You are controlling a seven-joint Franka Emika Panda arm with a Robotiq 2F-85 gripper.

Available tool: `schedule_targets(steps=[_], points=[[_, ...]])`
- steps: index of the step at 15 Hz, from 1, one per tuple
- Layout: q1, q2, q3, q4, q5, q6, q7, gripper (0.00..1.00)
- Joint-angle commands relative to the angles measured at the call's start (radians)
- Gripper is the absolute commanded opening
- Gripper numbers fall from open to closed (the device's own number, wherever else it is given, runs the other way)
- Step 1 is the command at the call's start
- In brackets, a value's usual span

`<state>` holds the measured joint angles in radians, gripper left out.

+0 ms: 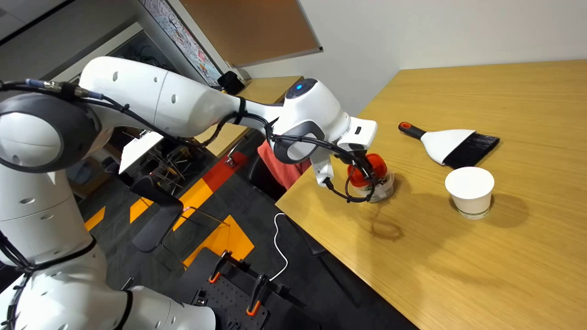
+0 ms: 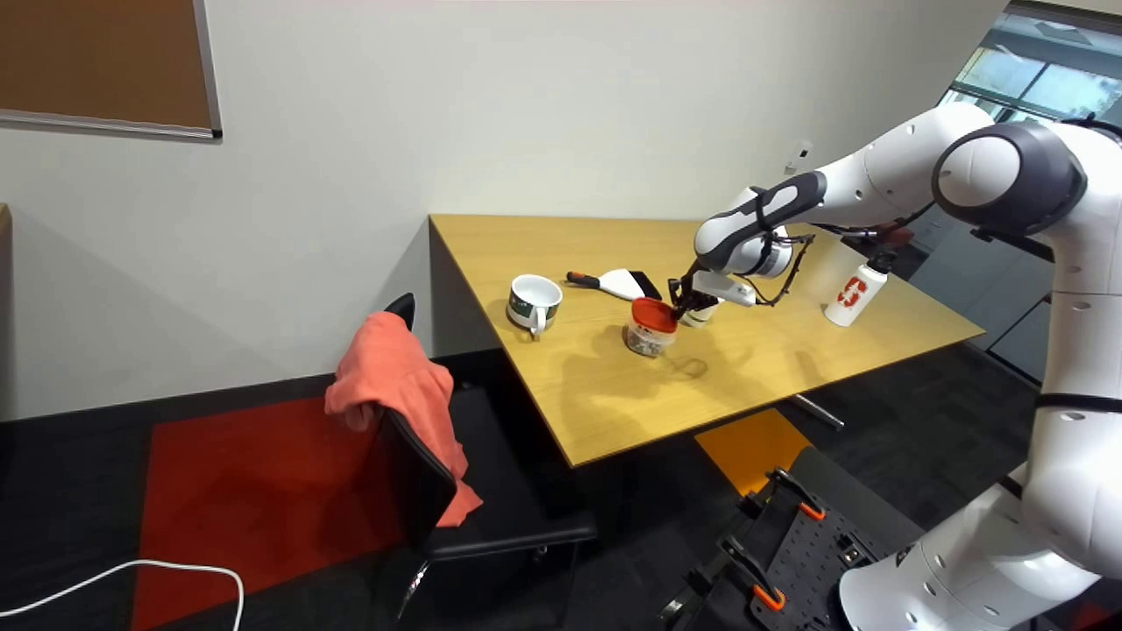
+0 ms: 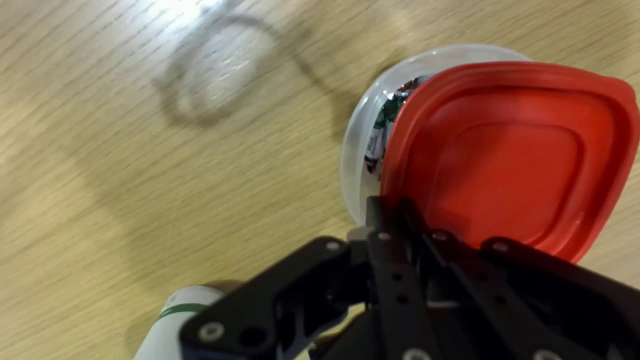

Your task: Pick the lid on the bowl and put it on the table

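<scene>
table (image 2: 745, 359) tan, shadowed nr bowl (image 2: 646, 340); in an ext. view, wall (image 2: 543, 114) at its 12 o'clock, chair (image 2: 517, 517) at 8. fingers (image 3: 376, 215) gripping lid (image 3: 510, 170).

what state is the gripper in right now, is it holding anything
Gripper: closed, holding the red lid by its edge.

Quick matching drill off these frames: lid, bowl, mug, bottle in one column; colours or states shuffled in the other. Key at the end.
Things
1. red lid
2. bowl
3. mug
4. bottle

Colours or states
A. green and white
B. white, with a red emblem
C. rim pinched in the gripper
D. shiny pieces inside

Pairs: 1-C, 2-D, 3-A, 4-B
</scene>
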<state>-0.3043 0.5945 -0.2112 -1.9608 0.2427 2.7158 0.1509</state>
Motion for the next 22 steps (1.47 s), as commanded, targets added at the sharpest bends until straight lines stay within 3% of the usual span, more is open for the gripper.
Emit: schedule_targets(steps=[1,6,10,13,17,22], points=[[0.028,-0.111,-0.022,-0.101,-0.024,-0.005,0.027,0.02],[0.041,-0.233,-0.089,-0.252,-0.059,0.027,0.036,0.02],[-0.026,-0.308,-0.125,-0.347,-0.013,0.041,0.014,0.02],[-0.086,-0.282,-0.131,-0.347,0.053,0.054,0.022,0.02],[-0.154,-0.199,-0.085,-0.297,0.197,0.063,0.016,0.02],[-0.170,-0.069,-0.040,-0.216,0.290,0.070,0.055,0.02]])
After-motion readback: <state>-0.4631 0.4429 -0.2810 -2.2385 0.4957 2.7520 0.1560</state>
